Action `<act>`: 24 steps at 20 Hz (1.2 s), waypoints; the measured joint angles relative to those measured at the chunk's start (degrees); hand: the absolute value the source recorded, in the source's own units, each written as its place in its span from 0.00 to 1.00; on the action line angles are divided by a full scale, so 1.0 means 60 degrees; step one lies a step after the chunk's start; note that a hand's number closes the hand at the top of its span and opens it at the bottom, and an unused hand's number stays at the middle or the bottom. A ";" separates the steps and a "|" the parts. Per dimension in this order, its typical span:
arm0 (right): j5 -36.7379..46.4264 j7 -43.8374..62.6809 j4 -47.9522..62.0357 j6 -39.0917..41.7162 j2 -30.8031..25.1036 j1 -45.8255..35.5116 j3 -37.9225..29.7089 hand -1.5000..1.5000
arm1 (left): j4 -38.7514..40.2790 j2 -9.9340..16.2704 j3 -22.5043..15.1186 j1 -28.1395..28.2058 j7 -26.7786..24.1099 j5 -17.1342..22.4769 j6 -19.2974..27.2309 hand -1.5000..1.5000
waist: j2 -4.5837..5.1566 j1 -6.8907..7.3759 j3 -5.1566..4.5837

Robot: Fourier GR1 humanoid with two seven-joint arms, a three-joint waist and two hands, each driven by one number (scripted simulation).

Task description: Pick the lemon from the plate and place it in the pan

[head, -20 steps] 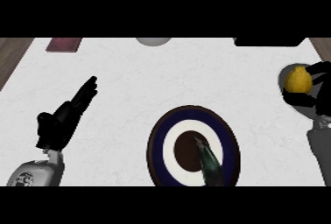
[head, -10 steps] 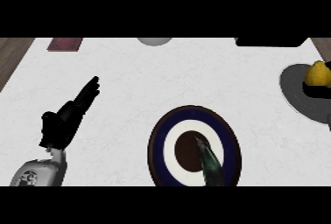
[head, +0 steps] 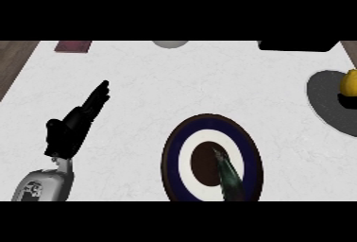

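White, faintly marbled stone makes up the counter (head: 174, 85), which is seen from steeply above and fills most of the view. The yellow lemon (head: 349, 83) is seen at the counter's right edge, held in the right hand's black fingers over the grey pan (head: 327, 101), which is itself cut off by the right border of the view. A dark-rimmed plate (head: 174, 156) with a white ring and a brown centre is set near the counter's front edge, a little right of the middle; a dark green, pointed object (head: 229, 174) is laid on it, running towards the front edge. The left hand (head: 73, 125) is held over the front left part of the counter, its fingers straight and pointing towards the far edge, with nothing gripped. The right hand is only partly shown, at the right border under the lemon. Along the far edge a maroon object (head: 74, 46), a grey round object (head: 170, 44) and a black object (head: 296, 45) are lined up. A broad bare stretch is left between the left hand, the plate and the pan.
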 measured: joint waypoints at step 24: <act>-0.4025 -0.3698 0.1128 0.4187 -0.1020 0.0346 -0.3831 0.00 | -0.0170 -0.0110 -0.0014 -0.0108 0.0198 -0.0051 0.0006 0.50 | 0.0067 0.0018 0.0063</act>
